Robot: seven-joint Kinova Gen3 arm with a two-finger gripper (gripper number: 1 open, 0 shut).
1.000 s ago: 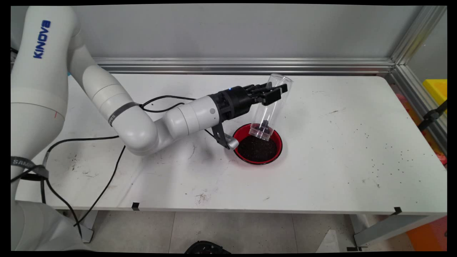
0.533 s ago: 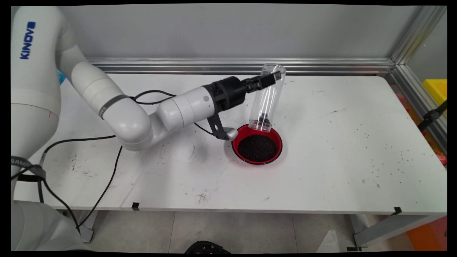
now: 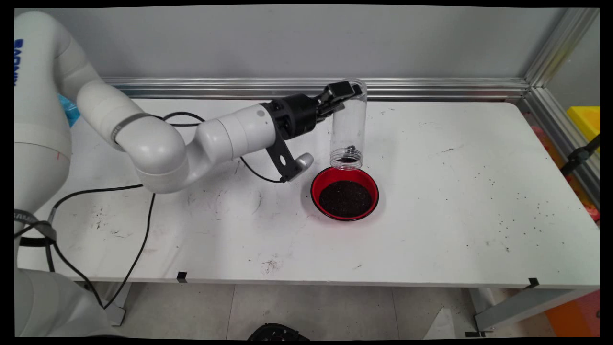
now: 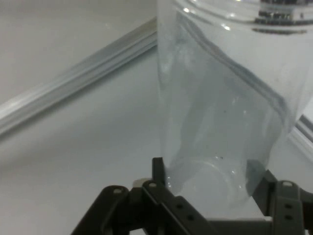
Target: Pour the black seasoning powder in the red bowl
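My black gripper is shut on a clear plastic jar, gripping it near its base. The jar hangs upside down and nearly upright, its threaded mouth just above the far rim of a red bowl. The bowl holds dark granules. A few dark grains cling inside the jar near its mouth. In the hand view the jar fills the middle, with the gripper closed around its base and the black fingers showing on either side.
Black cables trail from the arm across the table's left side. An aluminium rail runs along the back edge of the table, with another down the right side. Scattered dark specks dot the table on the right.
The gripper has lifted and moved back and left with the jar. The jar has swung from a tilt to nearly upright, its mouth rising out of the bowl.
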